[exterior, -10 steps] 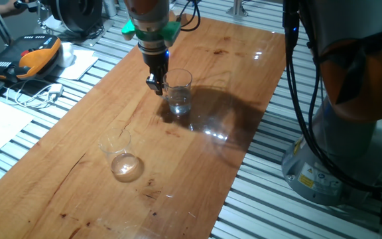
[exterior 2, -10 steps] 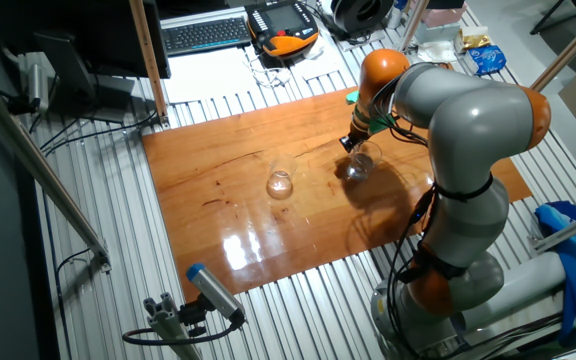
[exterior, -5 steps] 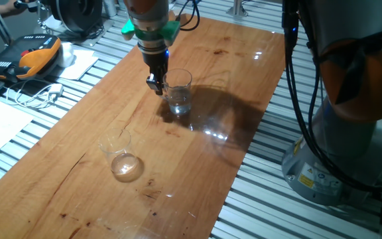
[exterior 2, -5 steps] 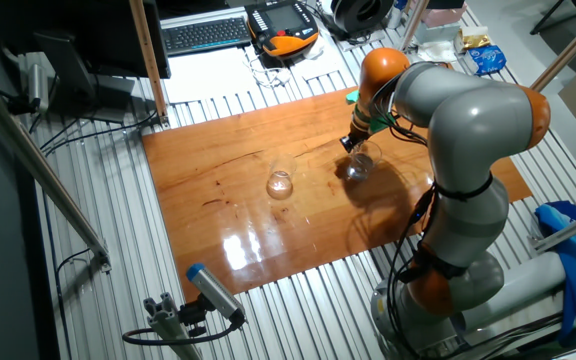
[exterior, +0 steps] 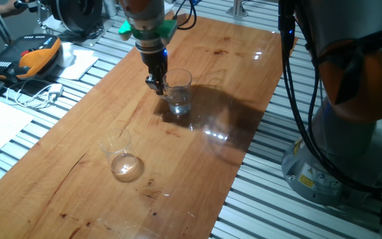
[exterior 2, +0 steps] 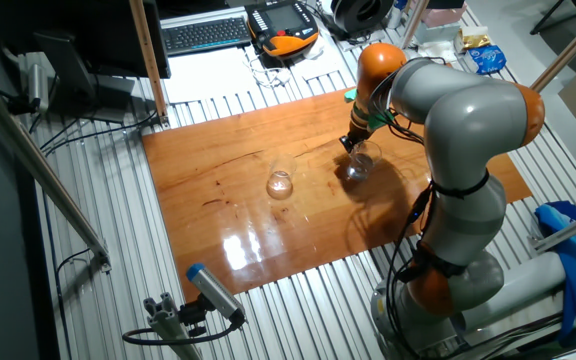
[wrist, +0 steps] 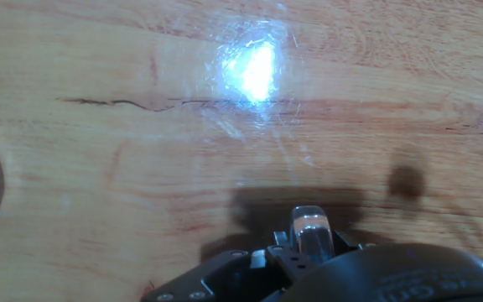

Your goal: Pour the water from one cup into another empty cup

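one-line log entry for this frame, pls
stage: grasp at mug handle | gripper: at handle, closure unclear | mug: upright on table, holds water | tumbler: upright, apart from mug, empty | pour: not started

Glossy wooden table (exterior: 197, 153), clear glass mug (exterior: 178, 93).

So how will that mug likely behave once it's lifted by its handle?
The mug is clear glass, so probably rigid, smooth and breakable. The gripper sits at its side handle, off centre, so it may swing or tilt. The water looks shallow, so it likely adds little weight.
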